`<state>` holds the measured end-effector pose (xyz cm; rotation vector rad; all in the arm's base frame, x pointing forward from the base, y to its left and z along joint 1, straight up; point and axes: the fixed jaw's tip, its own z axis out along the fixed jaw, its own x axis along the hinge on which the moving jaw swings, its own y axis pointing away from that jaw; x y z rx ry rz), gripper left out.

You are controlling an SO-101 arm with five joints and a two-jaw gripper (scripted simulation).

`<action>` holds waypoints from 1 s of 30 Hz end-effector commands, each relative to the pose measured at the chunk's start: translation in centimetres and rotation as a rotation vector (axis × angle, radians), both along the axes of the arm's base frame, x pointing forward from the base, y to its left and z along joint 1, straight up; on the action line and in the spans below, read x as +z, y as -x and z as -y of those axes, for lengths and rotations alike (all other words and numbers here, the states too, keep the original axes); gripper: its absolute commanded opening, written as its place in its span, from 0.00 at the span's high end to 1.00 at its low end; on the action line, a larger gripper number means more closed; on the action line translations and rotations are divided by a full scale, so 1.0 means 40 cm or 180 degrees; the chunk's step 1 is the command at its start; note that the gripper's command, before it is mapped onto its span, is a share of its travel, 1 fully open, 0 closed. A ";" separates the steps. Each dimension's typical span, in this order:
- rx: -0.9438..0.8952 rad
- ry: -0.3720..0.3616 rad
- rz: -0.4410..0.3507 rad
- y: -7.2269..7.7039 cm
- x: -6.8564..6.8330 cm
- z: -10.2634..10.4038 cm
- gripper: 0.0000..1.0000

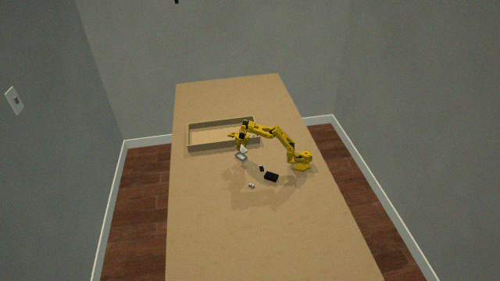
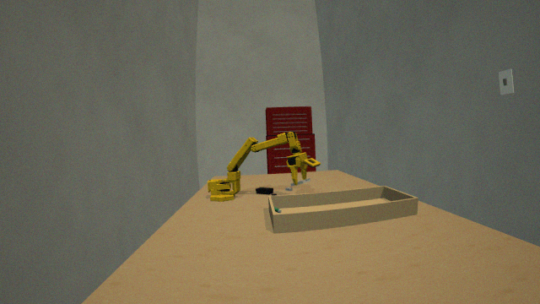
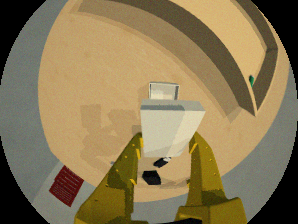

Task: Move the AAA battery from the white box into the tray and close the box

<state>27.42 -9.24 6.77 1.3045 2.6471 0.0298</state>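
My gripper [image 1: 242, 147] is shut on the white lid [image 3: 168, 129] and holds it tilted a little above the table, just in front of the tray's near wall. The white box base [image 1: 241, 157] sits open on the table right below and just beyond the lid; it also shows in the wrist view [image 3: 164, 91]. The tray [image 1: 223, 133] lies behind them. A small green battery [image 2: 277, 209] lies inside the tray in an end corner; it also shows in the wrist view [image 3: 252, 80].
A black box [image 1: 271, 176] sits near the arm's base [image 1: 301, 160]. A small dark object [image 1: 261, 168] and a small grey object [image 1: 251, 186] lie loose on the table in front. A red cabinet [image 2: 290, 139] stands behind the table.
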 end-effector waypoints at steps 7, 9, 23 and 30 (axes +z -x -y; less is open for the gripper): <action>0.0054 0.0079 0.0209 -0.006 0.050 -0.004 0.80; 0.0054 0.0079 0.0209 -0.006 0.050 -0.004 0.80; 0.0055 0.0080 0.0212 -0.007 0.050 -0.004 0.80; 0.0070 0.0097 0.0248 -0.013 0.050 -0.002 0.80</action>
